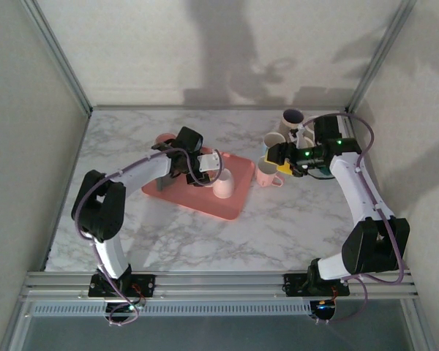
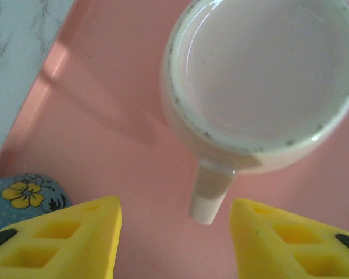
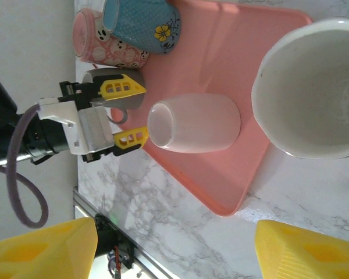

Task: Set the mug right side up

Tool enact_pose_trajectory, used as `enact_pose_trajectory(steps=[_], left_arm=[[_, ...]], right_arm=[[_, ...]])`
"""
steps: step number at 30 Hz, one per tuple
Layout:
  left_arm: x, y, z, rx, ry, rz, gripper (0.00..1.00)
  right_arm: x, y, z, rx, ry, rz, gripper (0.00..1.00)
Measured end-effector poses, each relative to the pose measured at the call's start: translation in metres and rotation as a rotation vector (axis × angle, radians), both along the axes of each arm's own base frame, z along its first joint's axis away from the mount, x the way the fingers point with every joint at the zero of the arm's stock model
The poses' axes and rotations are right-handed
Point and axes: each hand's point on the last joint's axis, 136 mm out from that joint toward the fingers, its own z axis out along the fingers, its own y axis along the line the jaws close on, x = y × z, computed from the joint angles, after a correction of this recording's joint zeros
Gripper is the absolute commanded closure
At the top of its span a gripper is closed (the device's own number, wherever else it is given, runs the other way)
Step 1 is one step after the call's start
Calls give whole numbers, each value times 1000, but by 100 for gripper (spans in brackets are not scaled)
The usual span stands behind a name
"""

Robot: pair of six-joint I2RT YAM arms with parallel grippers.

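**A:** How do the left fingers [image 2: 75, 238] stand?

**B:** Spread wide with nothing between them, pointing down over the pink tray [image 2: 104, 116].

**A:** And what lies nearest them?

**B:** The handle [image 2: 212, 192] of the white mug [image 2: 262, 75]. It juts back toward the gap between the fingers without touching either one. The mug's body sits just beyond the tips, a little off to one side of the gap.

**A:** Which way up is it?

**B:** Inverted. The recessed base faces the fingers and the rim is down on the tray. Its long axis runs straight away from the fingertips, in line with their approach. I'd judge they have to close across the body or the handle and then roll it over. A plain lift would not right it.

**A:** What about the right fingers [image 3: 41, 250]?

**B:** They are also wide apart and empty, and well apart from the mug, off past the tray's far edge, high above the counter [image 3: 180, 221]. An upright white cup [image 3: 314, 87] sits closer to them. The left arm is clearly the nearer one.

**A:** Is anything crowding the left fingers?

**B:** A blue flowered mug [image 2: 23, 195] sits just beside one finger, on the side away from the white mug. I can't tell whether they touch.
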Motion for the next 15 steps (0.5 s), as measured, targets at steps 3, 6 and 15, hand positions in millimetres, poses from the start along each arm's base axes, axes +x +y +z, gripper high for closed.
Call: enact_pose_trajectory(steps=[3, 6, 15], left_arm=[[-3, -2, -3, 8, 10, -8, 49], [-5, -5, -3, 13, 17, -18, 50], [-13, -11, -20, 58, 53, -81, 60]], right_arm=[[0, 0, 1, 4, 0, 1, 28], [0, 0, 1, 7, 0, 0, 28], [1, -2, 1, 10, -2, -6, 29]])
